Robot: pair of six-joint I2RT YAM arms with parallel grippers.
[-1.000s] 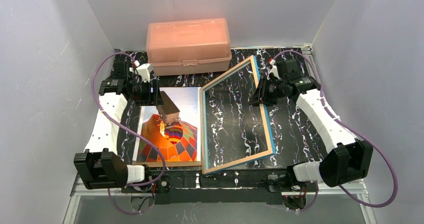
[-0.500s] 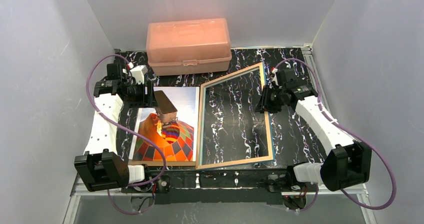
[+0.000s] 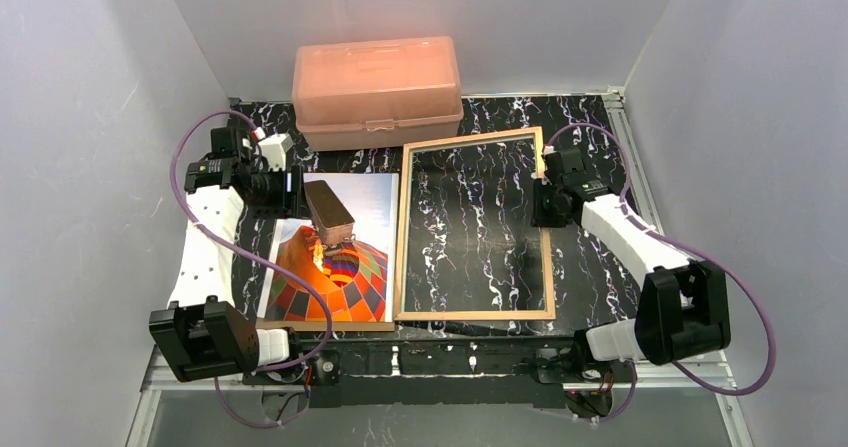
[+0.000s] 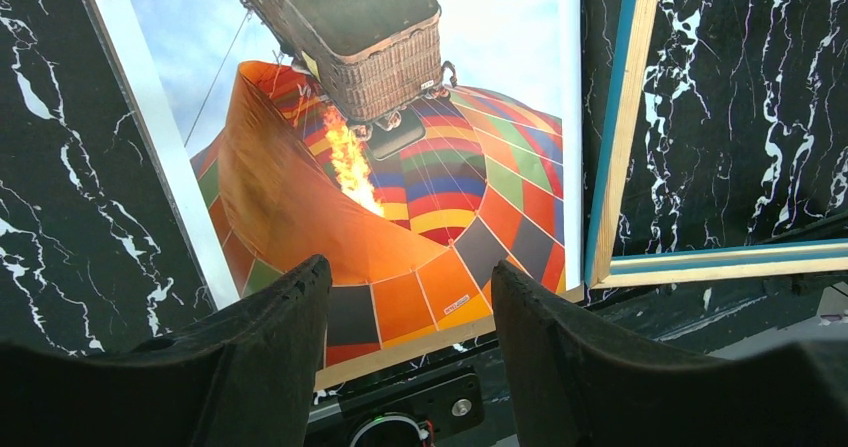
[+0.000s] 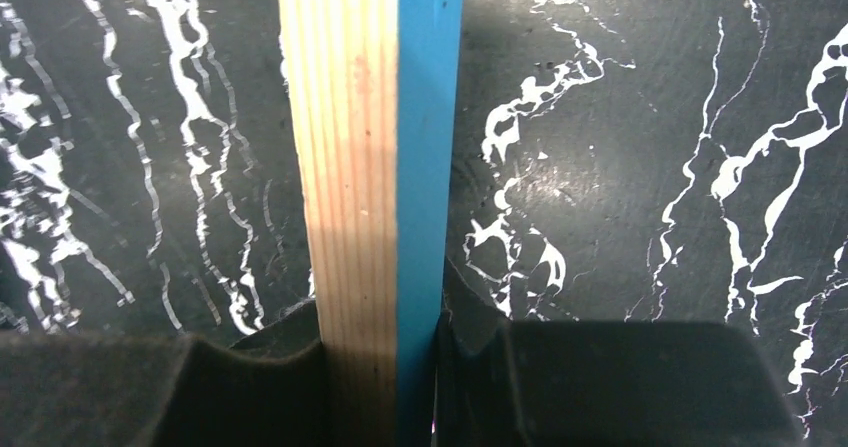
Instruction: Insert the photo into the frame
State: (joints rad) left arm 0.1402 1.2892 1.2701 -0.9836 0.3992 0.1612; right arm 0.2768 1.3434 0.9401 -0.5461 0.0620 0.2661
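The photo (image 3: pixel 340 277) of the orange chequered balloon lies face up on the left of the table, filling the left wrist view (image 4: pixel 400 167). My left gripper (image 3: pixel 292 195) hovers over its far left part, open, nothing between the fingers (image 4: pixel 410 272). The frame (image 3: pixel 400 237) is to the right of the photo, its right side still held up off the table, wood-coloured back up, its blue and wood left rail (image 4: pixel 620 147) close beside the photo's edge. My right gripper (image 3: pixel 538 205) is shut on the frame's right rail (image 5: pixel 345 117), one finger on the wood side and one on the blue side (image 5: pixel 385 317).
A brown backing board (image 4: pixel 440 342) lies under the photo, its edge showing along the near side. A peach plastic box (image 3: pixel 378 89) stands at the back, just beyond the frame's far left corner. White walls close in both sides.
The frame's right side has come down from a steep tilt but is still off the table, my right gripper lowering with it. My left gripper has drawn slightly left.
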